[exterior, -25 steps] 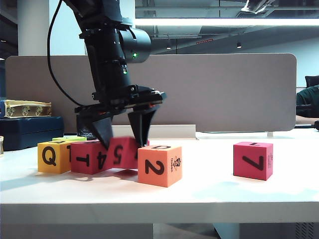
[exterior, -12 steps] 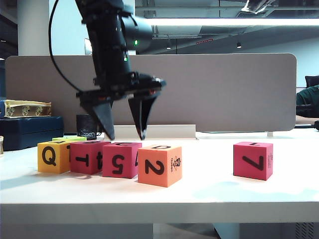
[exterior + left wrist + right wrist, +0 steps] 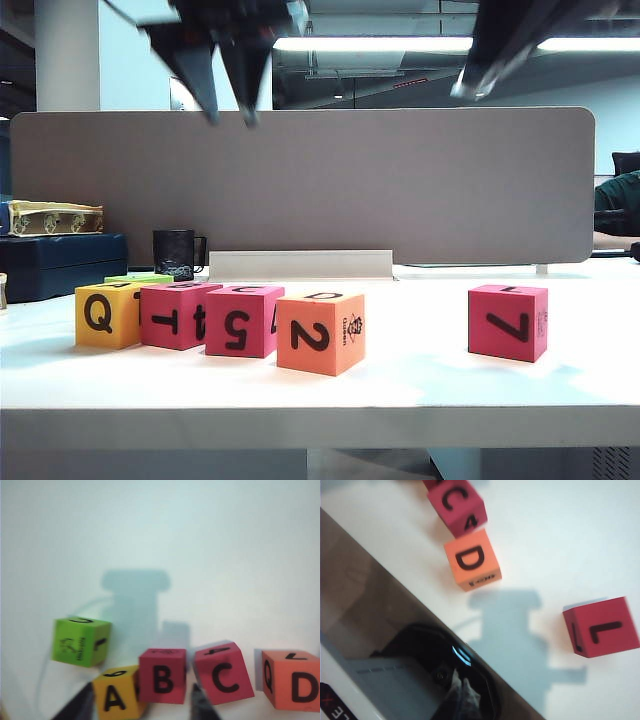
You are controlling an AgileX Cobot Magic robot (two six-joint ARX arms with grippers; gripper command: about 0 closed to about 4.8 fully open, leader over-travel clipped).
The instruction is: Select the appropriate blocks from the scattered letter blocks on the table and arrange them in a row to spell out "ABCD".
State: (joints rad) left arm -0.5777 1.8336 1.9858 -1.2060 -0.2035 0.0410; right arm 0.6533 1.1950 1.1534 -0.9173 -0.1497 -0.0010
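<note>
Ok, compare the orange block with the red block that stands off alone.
The orange block ends the row, close to its red neighbour; the lone red block stands apart on the right. The orange one's front shows a 2 and its top a D; the red one's front shows a 7 and its top an L. Both are like-sized cubes with black characters.

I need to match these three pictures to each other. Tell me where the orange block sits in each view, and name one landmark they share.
Exterior view: orange block, showing a 2, at the right end of the four-block row.
Left wrist view: at the picture's right edge, showing D.
Right wrist view: upper middle, showing D.
Shared landmark: the pink-red block beside it, reading 5 outside and C from both wrists.
</note>
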